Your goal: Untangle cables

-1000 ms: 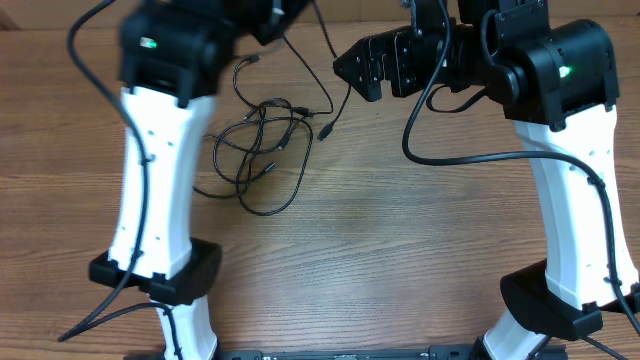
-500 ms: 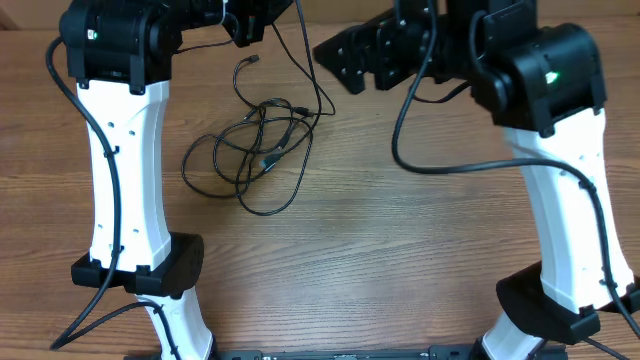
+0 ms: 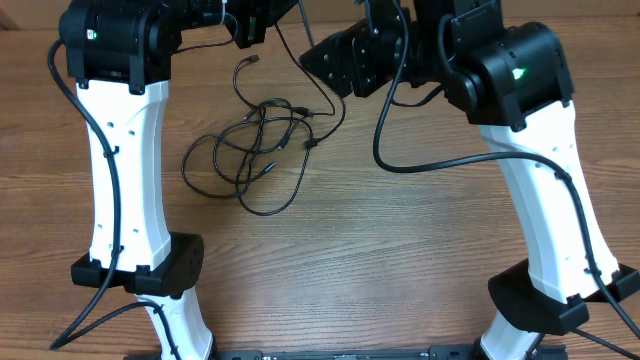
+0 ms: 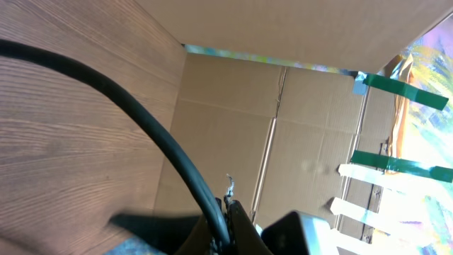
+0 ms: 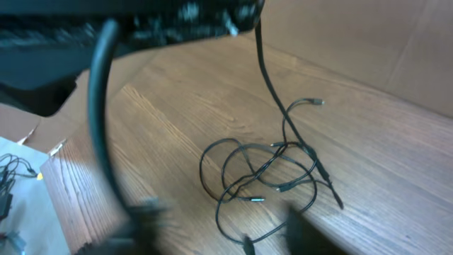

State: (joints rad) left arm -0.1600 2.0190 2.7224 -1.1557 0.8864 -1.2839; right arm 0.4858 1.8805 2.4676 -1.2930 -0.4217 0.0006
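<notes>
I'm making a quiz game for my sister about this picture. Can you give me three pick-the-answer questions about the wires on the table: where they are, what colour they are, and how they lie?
1. Where is the heap of cables?
A. On the wooden table, nearer the left arm
B. Inside a box
C. On the floor

2. What colour are the cables?
A. Red
B. Black
C. White

3. How do the cables lie?
A. In straight rows
B. Wound on a spool
C. In tangled, crossing loops

Answers:
1 A: the overhead view shows the heap on the wood beside the left arm.
2 B: every strand looks black.
3 C: the loops cross over each other in one bunch.
</notes>
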